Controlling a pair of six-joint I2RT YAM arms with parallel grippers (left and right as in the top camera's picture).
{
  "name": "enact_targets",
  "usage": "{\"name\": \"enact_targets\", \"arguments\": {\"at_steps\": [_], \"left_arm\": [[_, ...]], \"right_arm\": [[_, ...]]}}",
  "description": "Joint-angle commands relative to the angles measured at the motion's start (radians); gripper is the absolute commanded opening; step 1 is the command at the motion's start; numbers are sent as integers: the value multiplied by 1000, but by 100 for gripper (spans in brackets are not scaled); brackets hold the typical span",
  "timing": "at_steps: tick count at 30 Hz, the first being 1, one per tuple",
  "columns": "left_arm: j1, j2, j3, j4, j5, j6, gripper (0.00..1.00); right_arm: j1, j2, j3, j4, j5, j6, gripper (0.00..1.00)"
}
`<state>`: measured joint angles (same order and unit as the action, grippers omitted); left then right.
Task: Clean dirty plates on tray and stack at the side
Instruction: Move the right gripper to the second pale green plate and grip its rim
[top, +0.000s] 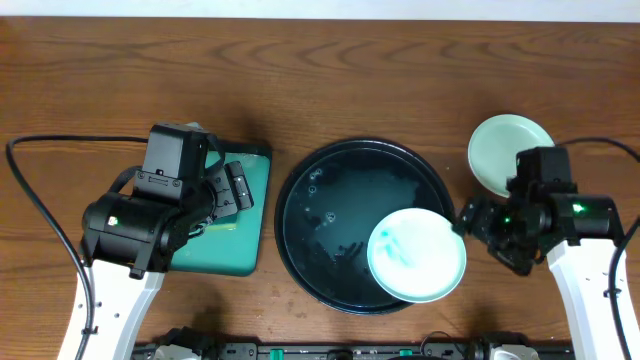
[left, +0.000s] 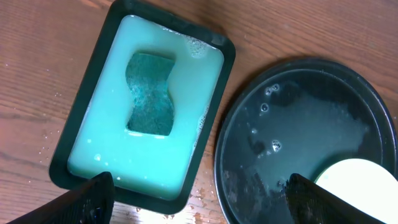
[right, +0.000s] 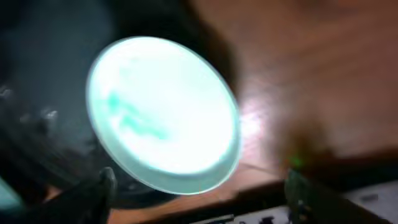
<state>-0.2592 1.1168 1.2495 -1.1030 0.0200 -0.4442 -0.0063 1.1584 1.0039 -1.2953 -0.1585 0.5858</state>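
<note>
On the brown wood-grain table we see a large round black tray with a raised rim and a wet, glossy base. A small round white plate lies in its near right part. The plate's near right edge reaches over the tray's rim. The plate faces hollow side up, and being round it has no long axis. A teal-green smear marks its left half. In the right wrist view it shows as a blurred, tilted oval.

The right gripper is just beside the plate's right edge. In its own view its fingers stand wide apart at the lower corners, and the plate's lower rim lies between them. As far as the blur lets us judge, they do not touch it.

A pale mint green round plate sits face up on the table to the right of the black tray. It is partly covered by the right arm.

The left gripper hangs with its jaws spread and nothing between them. It is over a teal-green rectangular tray just left of the black tray. That tray's long axis runs from the far side to the near side. It holds pale soapy liquid and a waisted green sponge lying along the same axis.
</note>
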Motion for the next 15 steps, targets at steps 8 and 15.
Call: {"name": "enact_targets", "arguments": {"at_steps": [8,15], "left_arm": [[-3,2,-4,-4,-5,6,88],[-3,2,-4,-4,-5,6,88]], "right_arm": [[8,5,-301,228,13,94,66],[8,6,-381,380,1,93,48]]}}
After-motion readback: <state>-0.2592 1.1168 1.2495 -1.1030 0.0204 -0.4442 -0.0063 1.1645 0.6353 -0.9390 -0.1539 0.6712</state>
